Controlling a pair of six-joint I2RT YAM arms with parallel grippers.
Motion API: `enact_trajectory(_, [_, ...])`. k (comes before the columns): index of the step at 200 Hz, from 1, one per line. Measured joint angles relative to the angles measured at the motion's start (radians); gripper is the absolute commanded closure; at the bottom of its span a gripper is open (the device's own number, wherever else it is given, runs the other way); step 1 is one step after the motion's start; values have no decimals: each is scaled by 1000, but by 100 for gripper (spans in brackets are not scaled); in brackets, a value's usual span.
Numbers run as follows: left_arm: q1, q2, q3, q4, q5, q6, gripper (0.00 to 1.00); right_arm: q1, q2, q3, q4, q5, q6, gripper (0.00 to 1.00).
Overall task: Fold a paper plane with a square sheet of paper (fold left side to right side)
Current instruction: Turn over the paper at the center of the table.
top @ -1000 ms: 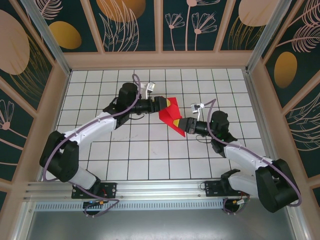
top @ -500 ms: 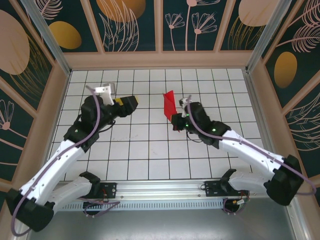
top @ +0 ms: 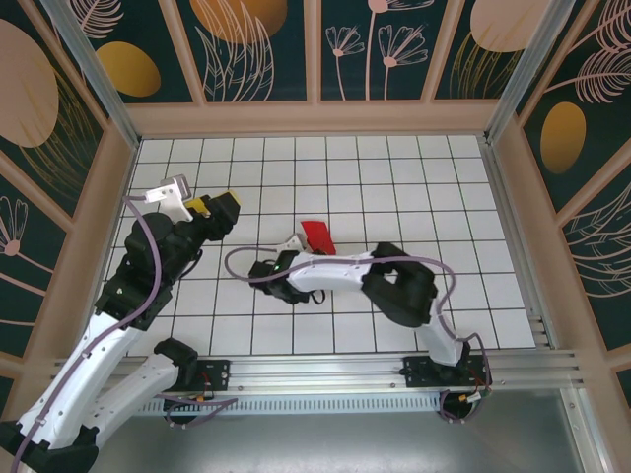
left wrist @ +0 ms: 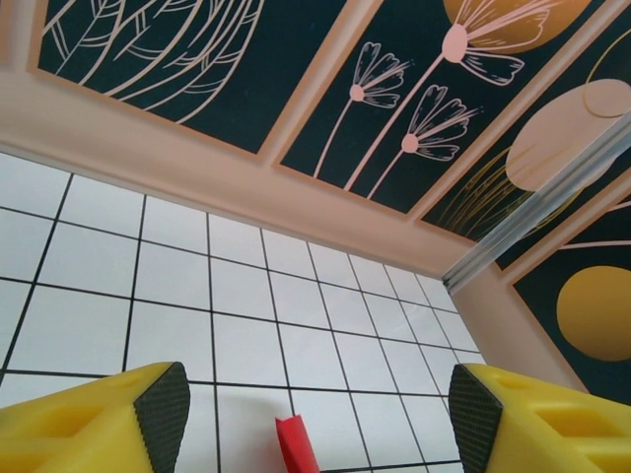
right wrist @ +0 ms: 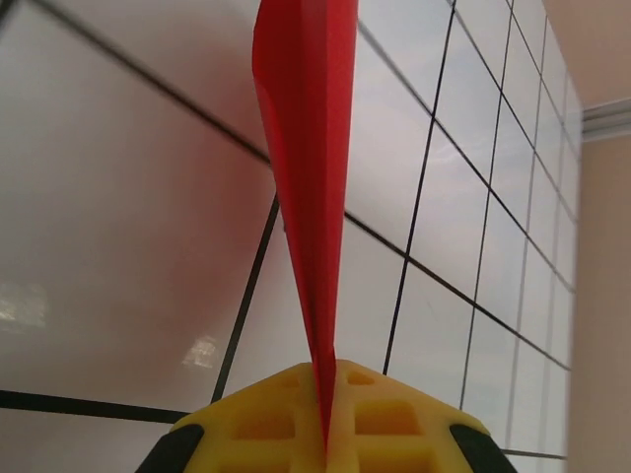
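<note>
The right gripper [right wrist: 323, 394] has its yellow fingers [right wrist: 261, 419] pressed together on one end of the narrow, creased bright red paper plane [right wrist: 306, 148], holding it on edge over the white grid-tiled table [top: 414, 177]; the left gripper [left wrist: 315, 409] stands spread and empty, apart from it to the left. The plane should prove featherlight, limp and easily crumpled; best pinched along its stacked central fold, where layers stiffen it.
</note>
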Motion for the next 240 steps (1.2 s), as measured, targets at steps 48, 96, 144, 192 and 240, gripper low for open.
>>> enact_trajectory(48, [0, 3, 0, -14, -4, 0, 28, 1, 91, 26, -55, 23, -20, 86])
enact_trajectory(96, [0, 35, -6, -11, 2, 0, 26, 8, 53, -20, 47, -59, -112, 49])
enact_trajectory(144, [0, 98, -43, -2, 43, -22, 21, 13, -198, -158, 206, -252, -148, 25])
enact_trajectory(192, [0, 249, -117, 76, 172, -84, 31, -34, -554, -401, 421, -465, -151, 15])
enact_trajectory(240, [-18, 534, -194, 254, 386, -163, 33, -371, -959, -759, 733, -776, -123, 3])
